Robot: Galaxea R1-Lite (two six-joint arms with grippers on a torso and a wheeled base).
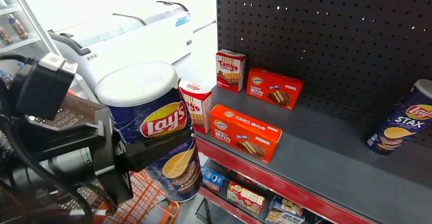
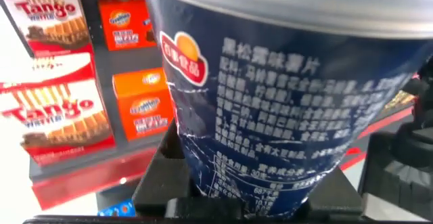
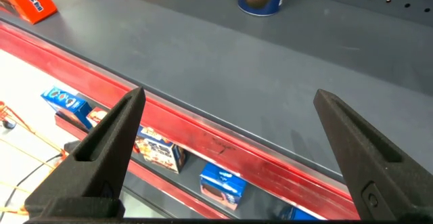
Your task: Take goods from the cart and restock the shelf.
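While the left end effector [image 1: 148, 143] pinches the chips can [image 1: 158, 116] at mid-height, the can hangs above the orange cart [image 1: 145, 200], just off the shelf [image 1: 320, 163] front edge, lid up, prob. so it can stand directly. Right end effector [image 3: 230, 149] is spread, empty, over the same edge.
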